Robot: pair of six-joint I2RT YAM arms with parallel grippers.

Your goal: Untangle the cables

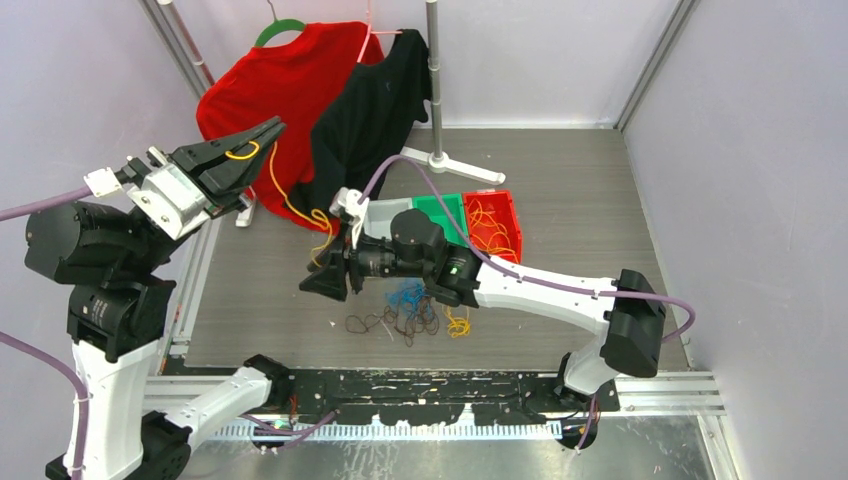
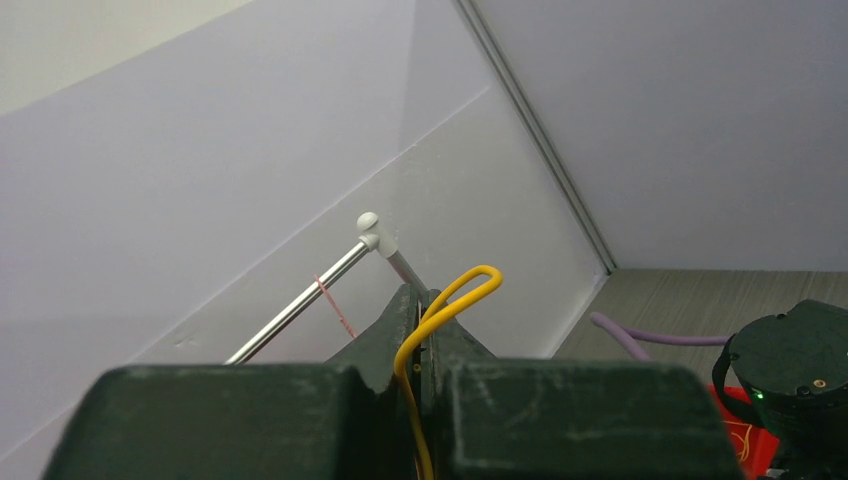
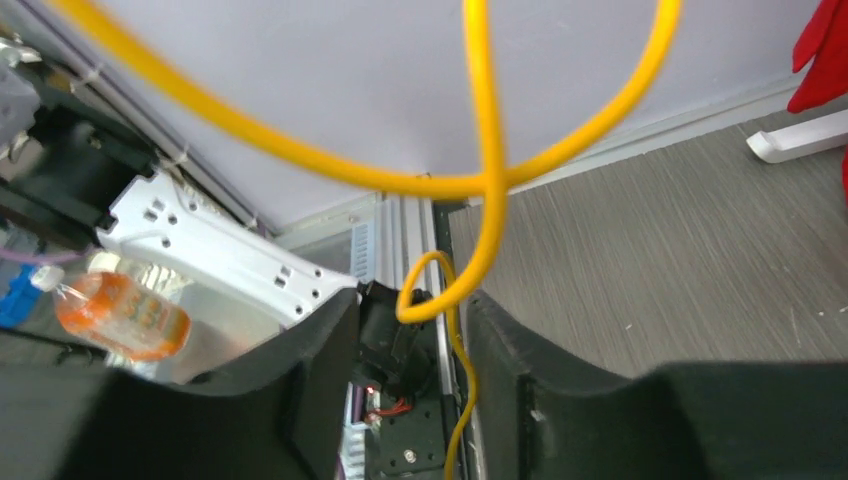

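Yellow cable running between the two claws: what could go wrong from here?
1. The yellow cable crosses itself in a small loop between the right gripper's open jaws; closing there might cinch it into a knot.
2. The left gripper, shut, pinches only a short bend of the cable near its fingertips, so a hard pull could slip it free.
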